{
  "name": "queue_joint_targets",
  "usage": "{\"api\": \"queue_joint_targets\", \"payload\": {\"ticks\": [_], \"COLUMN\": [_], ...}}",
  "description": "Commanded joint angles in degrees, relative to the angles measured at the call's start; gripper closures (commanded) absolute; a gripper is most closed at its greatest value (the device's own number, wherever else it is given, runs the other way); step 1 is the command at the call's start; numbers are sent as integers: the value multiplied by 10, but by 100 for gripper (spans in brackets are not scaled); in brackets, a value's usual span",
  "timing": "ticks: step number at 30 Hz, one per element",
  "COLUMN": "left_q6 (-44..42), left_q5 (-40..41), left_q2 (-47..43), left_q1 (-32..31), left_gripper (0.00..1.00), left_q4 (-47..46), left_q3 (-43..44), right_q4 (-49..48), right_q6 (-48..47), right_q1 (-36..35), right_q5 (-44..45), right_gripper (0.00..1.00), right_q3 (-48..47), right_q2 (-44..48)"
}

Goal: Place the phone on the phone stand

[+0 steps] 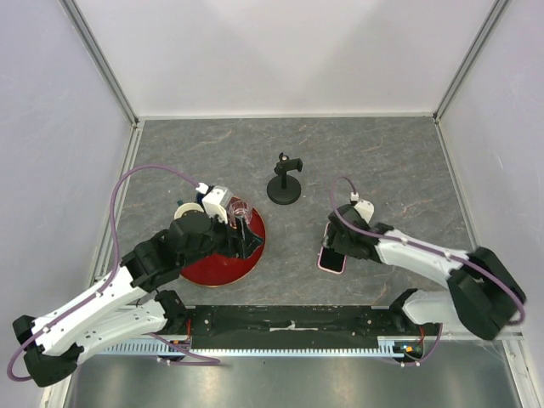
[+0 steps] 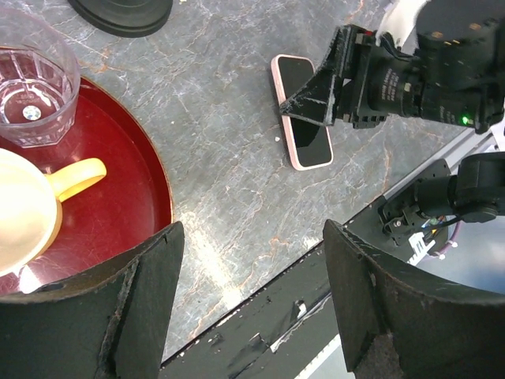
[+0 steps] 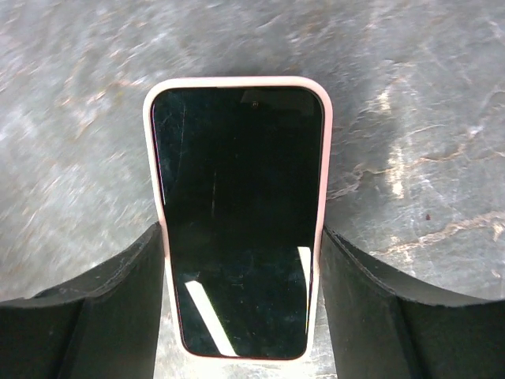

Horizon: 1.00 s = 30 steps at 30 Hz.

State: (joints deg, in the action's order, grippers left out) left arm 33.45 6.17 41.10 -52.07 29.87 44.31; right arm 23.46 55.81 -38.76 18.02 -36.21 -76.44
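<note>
The right gripper (image 3: 242, 237) straddled the phone (image 3: 237, 158), its fingers (image 3: 118, 308) pressed against both long edges, so it looked clenched on the phone. The phone was held tilted, screen up, just off the table (image 1: 382, 161), near the front edge and well apart from the stand (image 1: 285, 183). The step in hand seemed to be the start of the lift, with the grasp already made. Next the phone would need raising further, tilting upright and carrying to the stand's clamp head. The left gripper (image 2: 251, 229) hung released and empty over the rim of the tray (image 2: 154, 197)
</note>
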Motion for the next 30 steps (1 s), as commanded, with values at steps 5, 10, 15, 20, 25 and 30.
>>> {"api": "queue_joint_targets", "payload": {"ticks": [5,10,15,20,25,30], "left_q6": [40,93,124,83,65,72], "left_q5": [-45,-139,-262,-288,-306,-313], "left_q2": [10,49,153,252,337,361], "left_q1": [5,25,73,76,75,74], "left_gripper": [18,12,12,14,17,29], "left_q4": [-34,-66,-104,-95,-103,-141], "left_q3": [38,63,118,179,209,210], "right_q4": [-185,-191,-208,-194,-184,-174], "right_q6": [-232,-343,-381,-410,-412,-412], "right_q1": [2,-4,-25,-34,-47,-54], "right_q5": [-76,-146,-201,-246,-278,-281], "right_gripper": [100,100,100,100,100,100], "right_q3": [77,56,41,11,-2,-4], "right_q2": [191,257,312,325,333,357]}}
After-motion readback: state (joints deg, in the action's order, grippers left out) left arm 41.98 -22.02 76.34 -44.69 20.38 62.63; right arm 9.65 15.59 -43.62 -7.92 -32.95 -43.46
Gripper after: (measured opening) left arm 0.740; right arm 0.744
